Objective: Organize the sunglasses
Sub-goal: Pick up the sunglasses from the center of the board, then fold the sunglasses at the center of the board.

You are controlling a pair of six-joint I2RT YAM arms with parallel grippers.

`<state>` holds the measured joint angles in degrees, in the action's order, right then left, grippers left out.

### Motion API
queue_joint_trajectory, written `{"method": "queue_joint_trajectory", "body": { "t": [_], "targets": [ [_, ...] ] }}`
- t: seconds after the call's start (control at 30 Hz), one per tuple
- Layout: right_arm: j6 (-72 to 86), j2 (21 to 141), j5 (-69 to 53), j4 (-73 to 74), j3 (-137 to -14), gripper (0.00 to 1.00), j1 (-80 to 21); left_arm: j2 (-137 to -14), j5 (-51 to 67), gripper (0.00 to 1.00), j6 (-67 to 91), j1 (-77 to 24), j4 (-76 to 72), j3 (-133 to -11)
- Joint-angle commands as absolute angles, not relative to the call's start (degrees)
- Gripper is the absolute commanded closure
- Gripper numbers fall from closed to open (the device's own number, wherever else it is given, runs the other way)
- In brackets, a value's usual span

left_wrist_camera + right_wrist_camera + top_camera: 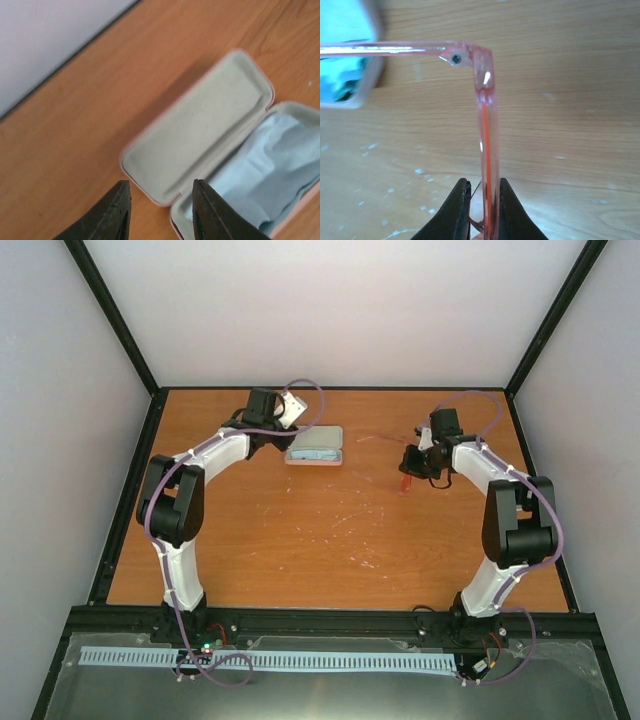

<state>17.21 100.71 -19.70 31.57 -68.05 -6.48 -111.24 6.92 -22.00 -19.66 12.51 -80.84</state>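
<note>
Transfer step: sunglasses (487, 125) pinched in right gripper (482, 186), right of open case (200, 125); left gripper (161, 192) parted, empty, near case's lid; next, probably folding arms, lowering inside.

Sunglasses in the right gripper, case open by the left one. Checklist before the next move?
1. Grip: right gripper shut on the sunglasses frame: ok.
2. Access: pink case lying open: ok.
3. Space: case base free for the glasses: not ok, the light blue cloth fills it.
4. Fold: temple arm folded in: not ok, it sticks out sideways from the frame.
5. Clearance: left gripper off the case: cannot tell; it is open, fingers either side of the case's near corner.
</note>
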Motion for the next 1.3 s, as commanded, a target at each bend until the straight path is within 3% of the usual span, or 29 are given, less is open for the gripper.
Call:
{"method": "queue_joint_trajectory", "body": {
  "t": [0.0,0.2,0.37,1.27],
  "targets": [
    [12.49,97.16,-34.89,26.6,-66.15,0.97,-7.92,-110.0,12.75,0.67,-17.63,-19.38,11.09,-86.71],
    [11.86,98.09,-48.71,23.47,-67.06,0.97,-10.28,-108.73,34.6,0.75,-8.35,-19.07,6.98,-89.21],
    [12.06,99.66,-53.82,22.91,-69.15,0.97,-11.47,-109.61,43.82,0.77,-1.56,-19.52,4.63,-91.73],
    [20.85,107.72,-53.76,14.99,-81.16,0.97,-15.01,-105.15,47.98,0.81,5.53,-26.26,0.37,-85.94]
  ]
}}
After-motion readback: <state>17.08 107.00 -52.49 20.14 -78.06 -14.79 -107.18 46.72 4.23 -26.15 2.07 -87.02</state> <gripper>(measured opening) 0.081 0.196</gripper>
